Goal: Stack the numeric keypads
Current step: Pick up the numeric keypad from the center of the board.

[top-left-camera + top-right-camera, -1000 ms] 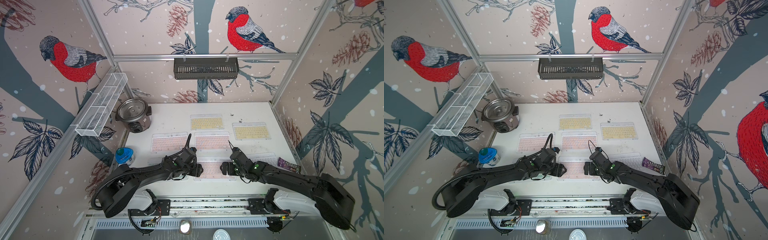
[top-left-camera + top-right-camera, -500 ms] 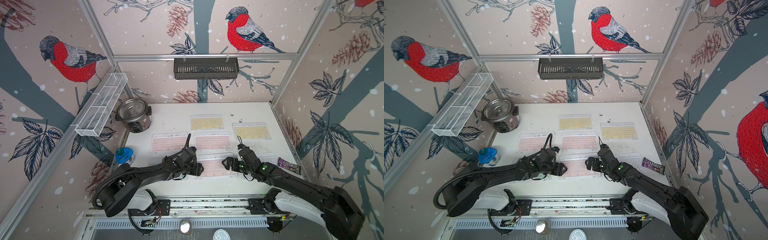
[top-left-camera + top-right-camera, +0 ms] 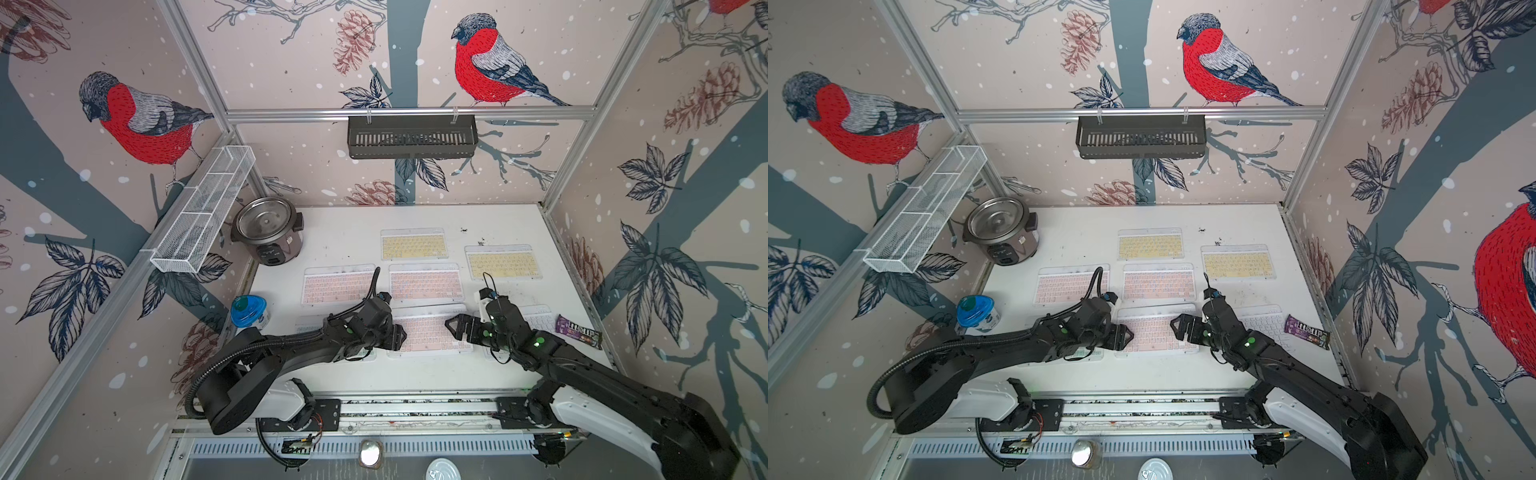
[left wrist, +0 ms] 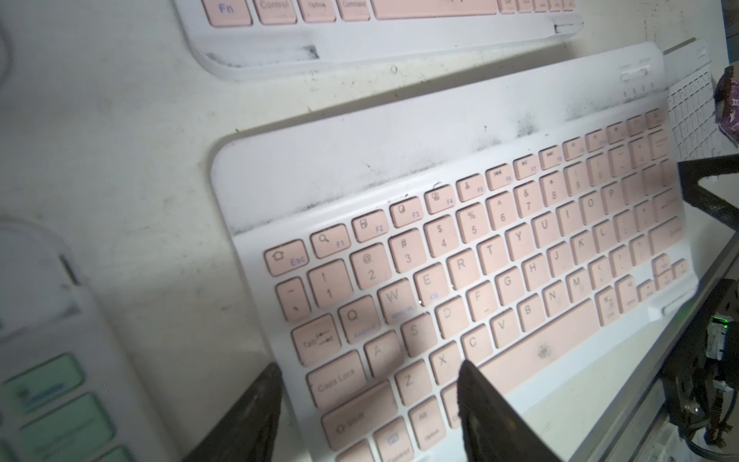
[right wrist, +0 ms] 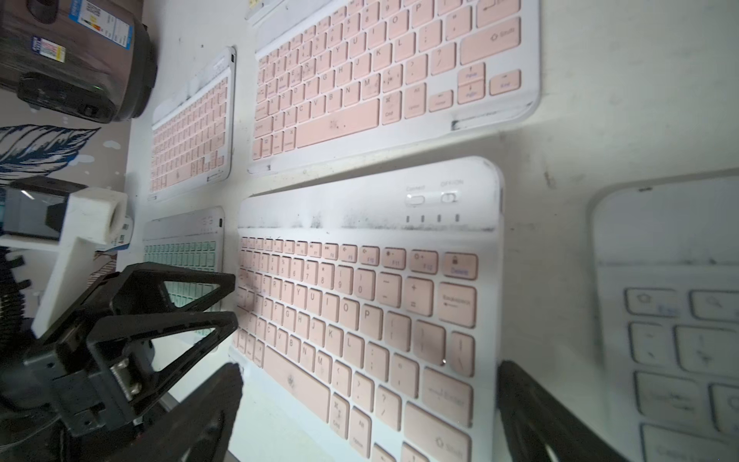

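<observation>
Seven numeric keypads, laid out singly on the white surface (image 3: 353, 224), none stacked. At the back are the rear yellow keypad (image 3: 413, 244) and the right yellow keypad (image 3: 503, 262). In the middle row are the left pink keypad (image 3: 337, 286) and the middle pink keypad (image 3: 426, 282). In front are the mint green keypad (image 5: 182, 256), the front pink keypad (image 3: 430, 332) and the white keypad (image 3: 538, 318). The left gripper (image 3: 400, 335) is at the front pink keypad's left end, jaws set narrow at its edge, though I cannot tell whether they clamp it. The right gripper (image 3: 455, 328) is over its right end, jaws spread wide. Also present are a rice cooker (image 3: 268, 232) at the back left, a blue-lidded jar (image 3: 248, 311) at the left edge, and a candy bar (image 3: 577, 331) just beside the white keypad.
</observation>
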Controlling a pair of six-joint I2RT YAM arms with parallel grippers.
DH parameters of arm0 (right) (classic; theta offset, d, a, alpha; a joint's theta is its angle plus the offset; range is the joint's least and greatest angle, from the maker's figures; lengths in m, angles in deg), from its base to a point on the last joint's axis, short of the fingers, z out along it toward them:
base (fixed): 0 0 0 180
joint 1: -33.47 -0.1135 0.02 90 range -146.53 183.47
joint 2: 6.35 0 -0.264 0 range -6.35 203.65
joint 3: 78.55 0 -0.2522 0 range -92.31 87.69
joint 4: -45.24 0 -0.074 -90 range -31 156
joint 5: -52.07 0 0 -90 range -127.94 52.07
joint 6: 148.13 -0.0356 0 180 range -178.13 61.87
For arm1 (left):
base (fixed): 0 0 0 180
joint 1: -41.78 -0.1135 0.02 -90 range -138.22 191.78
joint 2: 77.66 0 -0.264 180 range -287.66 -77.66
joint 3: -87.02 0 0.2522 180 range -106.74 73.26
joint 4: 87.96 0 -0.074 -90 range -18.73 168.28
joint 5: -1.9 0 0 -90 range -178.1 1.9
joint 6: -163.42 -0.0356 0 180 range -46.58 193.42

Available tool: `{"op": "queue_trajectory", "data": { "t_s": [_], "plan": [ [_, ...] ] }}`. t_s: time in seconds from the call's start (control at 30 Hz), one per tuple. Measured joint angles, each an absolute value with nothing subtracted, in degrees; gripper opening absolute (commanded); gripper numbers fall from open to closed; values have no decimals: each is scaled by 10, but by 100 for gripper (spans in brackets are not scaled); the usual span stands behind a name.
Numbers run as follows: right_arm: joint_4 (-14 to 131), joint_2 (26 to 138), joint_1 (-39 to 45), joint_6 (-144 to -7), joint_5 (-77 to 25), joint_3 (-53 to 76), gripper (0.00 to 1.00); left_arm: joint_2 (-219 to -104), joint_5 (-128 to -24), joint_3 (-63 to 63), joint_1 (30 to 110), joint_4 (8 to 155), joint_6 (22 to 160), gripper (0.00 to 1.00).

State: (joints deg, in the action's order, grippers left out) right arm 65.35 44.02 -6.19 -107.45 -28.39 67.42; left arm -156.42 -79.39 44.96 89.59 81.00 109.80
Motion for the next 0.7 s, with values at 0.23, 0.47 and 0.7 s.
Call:
{"op": "queue_trajectory", "data": {
  "t_s": [0.23,0.47,0.7],
  "plan": [
    [590,426,-62,-1079,-197,681,96,-1566,-774,457,896,840,1099,69],
    [589,426,-61,-1078,-168,669,91,-1561,-768,463,896,848,1101,69],
    [611,424,-59,-1066,-172,651,86,-1552,-764,467,896,843,1107,69]
  ]
}}
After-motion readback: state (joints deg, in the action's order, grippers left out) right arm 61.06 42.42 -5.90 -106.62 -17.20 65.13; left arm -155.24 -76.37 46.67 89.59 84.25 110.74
